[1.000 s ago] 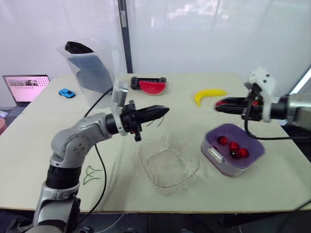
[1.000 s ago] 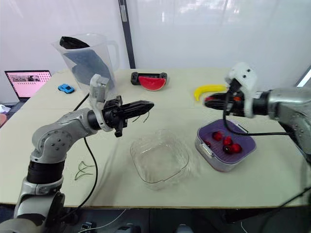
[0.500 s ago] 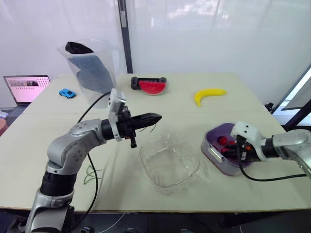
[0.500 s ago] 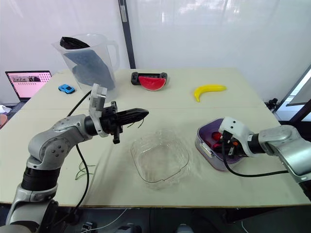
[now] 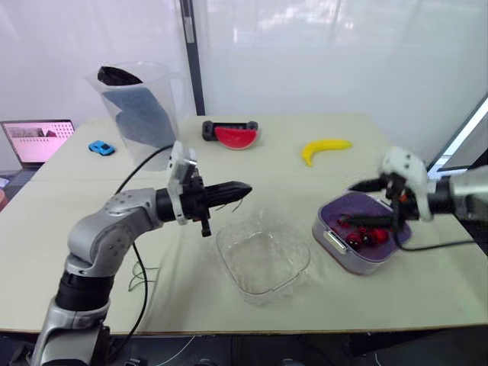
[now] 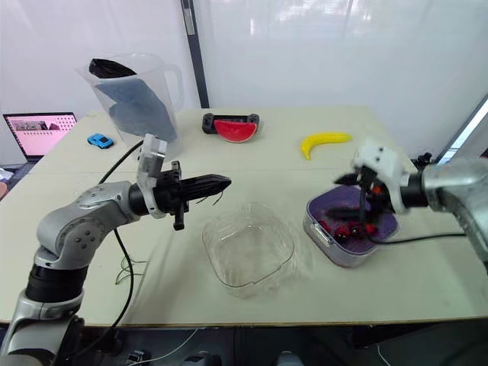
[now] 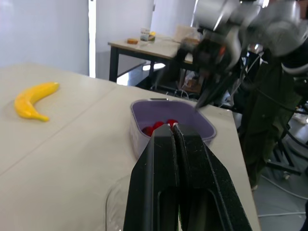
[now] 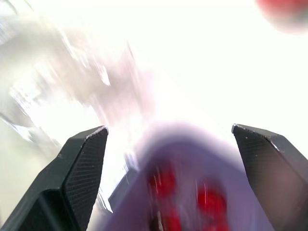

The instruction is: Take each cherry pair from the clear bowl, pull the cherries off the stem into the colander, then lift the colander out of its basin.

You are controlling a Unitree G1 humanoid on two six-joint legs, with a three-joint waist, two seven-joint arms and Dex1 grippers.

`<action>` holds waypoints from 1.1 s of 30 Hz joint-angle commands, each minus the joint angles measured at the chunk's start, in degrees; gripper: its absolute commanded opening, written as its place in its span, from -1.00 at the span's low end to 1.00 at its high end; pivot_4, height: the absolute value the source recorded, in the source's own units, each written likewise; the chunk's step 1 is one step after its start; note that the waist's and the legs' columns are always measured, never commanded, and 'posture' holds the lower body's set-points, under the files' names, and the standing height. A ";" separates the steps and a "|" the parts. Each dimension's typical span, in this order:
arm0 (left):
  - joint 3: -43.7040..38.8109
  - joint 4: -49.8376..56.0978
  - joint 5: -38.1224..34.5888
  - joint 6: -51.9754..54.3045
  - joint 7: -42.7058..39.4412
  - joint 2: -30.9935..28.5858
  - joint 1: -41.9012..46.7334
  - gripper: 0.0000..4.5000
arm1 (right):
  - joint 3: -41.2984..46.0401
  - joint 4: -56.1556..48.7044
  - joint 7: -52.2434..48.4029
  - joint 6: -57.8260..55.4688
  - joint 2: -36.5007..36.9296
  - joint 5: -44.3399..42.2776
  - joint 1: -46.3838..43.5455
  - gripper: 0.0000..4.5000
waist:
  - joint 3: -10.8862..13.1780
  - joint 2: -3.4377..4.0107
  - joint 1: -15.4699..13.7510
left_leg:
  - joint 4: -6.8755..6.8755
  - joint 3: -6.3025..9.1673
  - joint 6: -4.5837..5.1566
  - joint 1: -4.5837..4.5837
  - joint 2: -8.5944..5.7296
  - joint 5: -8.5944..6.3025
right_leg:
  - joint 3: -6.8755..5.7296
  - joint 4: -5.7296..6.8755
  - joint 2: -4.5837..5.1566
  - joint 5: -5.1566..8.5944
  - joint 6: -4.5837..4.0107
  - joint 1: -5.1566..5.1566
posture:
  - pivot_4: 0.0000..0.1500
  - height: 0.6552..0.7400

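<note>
The clear bowl (image 5: 263,255) sits empty at the table's middle front. To its right, the purple colander (image 5: 379,206) rests in its grey basin (image 5: 335,245) with several red cherries (image 5: 360,237) inside. My right gripper (image 5: 361,203) hovers just over the colander, its fingers (image 8: 83,163) open wide with nothing between them. Left of the bowl and above the table, my left gripper (image 5: 247,185) is shut on a thin green cherry stem (image 5: 238,200) that dangles from its tips. In the left wrist view the shut fingers (image 7: 163,144) point toward the colander (image 7: 198,123).
A big plastic pitcher (image 5: 141,107) stands at the back left, with a blue toy car (image 5: 101,147) and a laptop (image 5: 34,139) beside it. A watermelon slice (image 5: 236,136) and a banana (image 5: 326,149) lie at the back. Loose green stems (image 5: 141,274) lie at the front left.
My right gripper dipped from above the table into the colander, then rose a little and opened wide. The left gripper stayed shut on the stem and sank slightly.
</note>
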State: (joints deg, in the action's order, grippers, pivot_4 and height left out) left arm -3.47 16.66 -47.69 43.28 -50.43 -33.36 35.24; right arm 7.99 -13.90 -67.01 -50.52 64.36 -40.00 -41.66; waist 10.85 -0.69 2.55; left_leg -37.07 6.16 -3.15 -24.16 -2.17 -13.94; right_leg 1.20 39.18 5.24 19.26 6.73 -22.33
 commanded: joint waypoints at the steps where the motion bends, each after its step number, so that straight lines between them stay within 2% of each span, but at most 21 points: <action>1: -4.10 3.71 -2.04 2.30 0.52 -4.19 -1.17 -1.00 | 1.53 -3.42 -0.04 -5.81 -4.84 -11.55 -6.83 0.96 | 0.00 0.00 -0.03 | 0.01 0.03 0.00 0.01 0.01 0.00 | 0.00 0.00 -0.01 0.00 0.00 0.02 | 1.00 1.00; 3: -6.54 5.18 -3.45 4.24 1.27 -6.97 -2.97 -1.00 | -0.25 -4.03 1.04 -6.99 -8.24 -13.52 -10.07 0.96 | 0.00 0.00 -0.15 | 0.00 0.05 0.00 0.01 0.03 0.00 | -0.01 0.01 0.01 0.00 0.00 0.01 | 1.00 1.00; 7: -14.07 8.72 -4.88 5.49 1.21 -12.88 -11.02 -1.00 | -5.70 -3.00 1.32 -5.49 -13.02 -10.99 -12.74 0.96 | 0.00 0.00 -0.17 | 0.00 0.05 0.00 0.01 0.01 0.00 | 0.00 0.00 0.07 0.00 0.00 -0.01 | 1.00 1.00; 11: -28.24 12.42 -6.35 6.23 -0.93 -15.46 -28.91 -1.00 | -11.65 1.01 -1.31 -1.10 -15.56 -5.55 -13.68 0.96 | 0.01 0.02 0.05 | 0.04 -0.04 0.01 0.01 0.01 0.00 | 0.07 0.00 0.13 0.00 0.00 -0.09 | 1.00 1.00; 15: -33.84 11.37 -2.51 3.05 -0.86 -13.94 -41.76 -1.00 | -14.32 2.41 -2.77 1.37 -16.40 -2.03 -13.10 0.96 | 0.01 0.03 -0.62 | 0.07 0.01 -0.03 -0.02 0.04 0.01 | 0.01 0.02 0.12 0.00 -0.02 -0.13 | 1.00 1.00; 19: -32.97 9.06 -0.30 0.04 -0.23 -11.46 -46.62 -1.00 | -14.36 2.39 -2.57 1.69 -17.29 -1.10 -12.71 0.96 | -0.01 0.01 -1.57 | 0.05 -0.02 -0.02 0.00 -0.04 0.01 | 0.01 -0.02 0.22 0.00 -0.02 -0.07 | 1.00 1.00; 24: -26.11 3.66 5.31 -3.33 1.79 -7.85 -47.39 -1.00 | -13.12 0.44 -0.62 0.10 -17.51 -1.65 -11.48 0.96 | -0.01 0.01 -1.72 | 0.07 -0.04 -0.01 -0.01 -0.06 0.00 | 0.00 -0.04 0.25 0.00 -0.02 -0.09 | 1.00 1.00; 28: -20.16 -0.09 12.50 -5.93 4.21 -8.63 -46.56 -1.00 | -12.00 -1.40 -0.12 -0.95 -15.96 -2.08 -9.59 0.96 | -0.01 0.01 -1.70 | 0.08 -0.02 -0.01 -0.01 -0.04 0.00 | 0.00 -0.02 0.22 0.00 -0.02 -0.11 | 1.00 1.00; 33: -18.20 -2.04 14.44 -7.14 4.05 -8.87 -45.13 -1.00 | -11.27 -3.29 -0.38 -0.71 -14.03 -1.44 -5.67 0.96 | -0.01 0.01 -1.58 | 0.09 -0.03 0.00 -0.01 -0.04 0.00 | 0.00 -0.02 0.22 0.00 -0.02 -0.11 | 1.00 1.00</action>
State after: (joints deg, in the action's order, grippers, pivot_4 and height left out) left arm -21.38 14.61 -33.97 37.40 -46.08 -41.66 -10.52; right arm -5.07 -15.36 -67.39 -52.02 49.14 -41.69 -47.67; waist 10.83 -0.68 0.97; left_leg -36.99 6.13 -3.16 -24.17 -2.21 -13.94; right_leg 1.20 39.16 5.47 19.27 6.72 -22.44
